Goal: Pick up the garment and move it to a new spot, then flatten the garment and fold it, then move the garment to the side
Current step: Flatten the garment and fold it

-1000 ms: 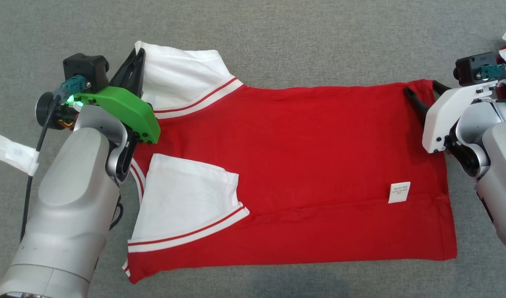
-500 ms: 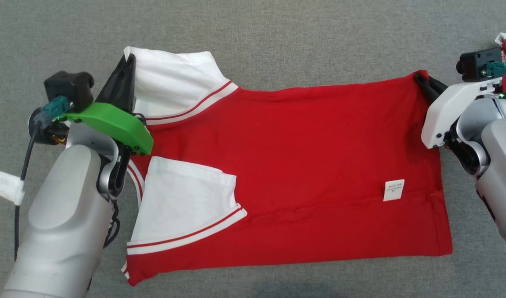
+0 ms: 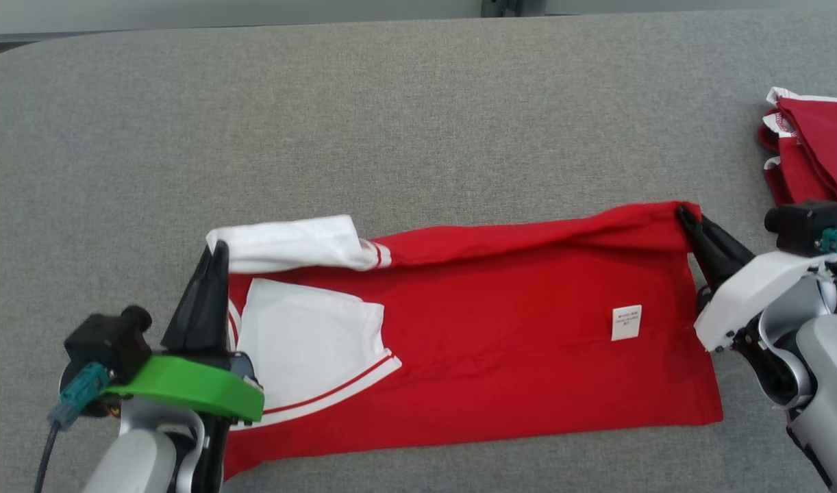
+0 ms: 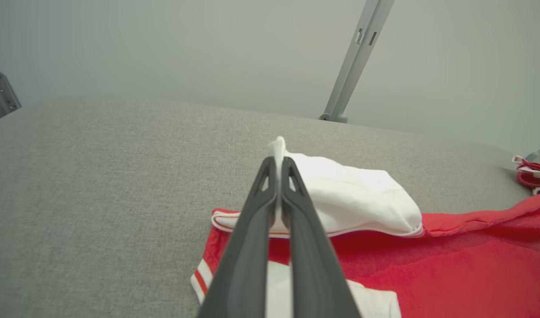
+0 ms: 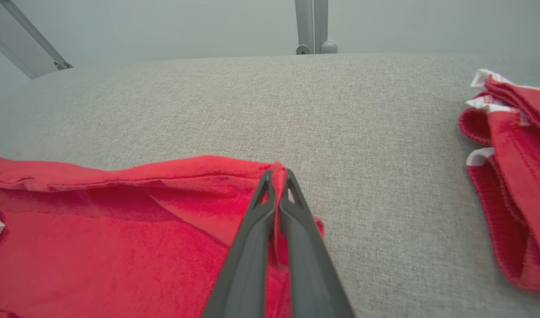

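My head camera has tipped up since a second ago, bringing the table's (image 3: 391, 103) far edge and more of the red pile (image 3: 812, 150) at right into frame. My right gripper (image 3: 684, 213), spread wide a second ago, has clamped on the garment's (image 3: 501, 363) far right corner. Both grippers have risen. The left gripper (image 3: 218, 252) has pulled the far white sleeve (image 3: 288, 250), spread flat before, into a bunched roll. The far edge, flat before, now stands lifted in a ridge between them.
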